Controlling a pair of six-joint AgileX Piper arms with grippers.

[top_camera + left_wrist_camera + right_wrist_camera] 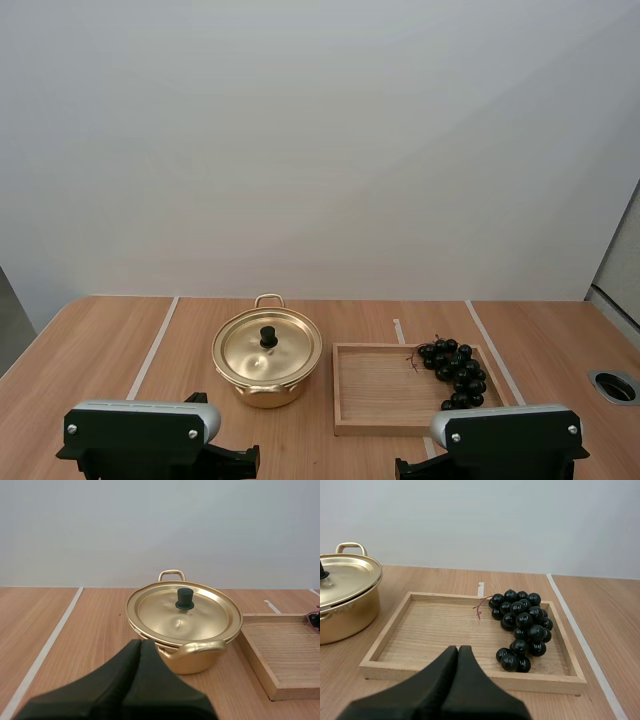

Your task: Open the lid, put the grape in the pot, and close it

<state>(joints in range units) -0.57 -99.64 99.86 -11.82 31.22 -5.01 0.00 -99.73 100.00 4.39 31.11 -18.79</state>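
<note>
Grapes [455, 372] diagonal (stem toward pot [262, 392])

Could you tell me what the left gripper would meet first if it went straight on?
Probably the pot, near its rim under the lid; the shut left gripper points at it, though depth is unclear.

glossy golden metal pot [267, 358], matt wooden tray [380, 420], shiny grapes [455, 372].
</note>
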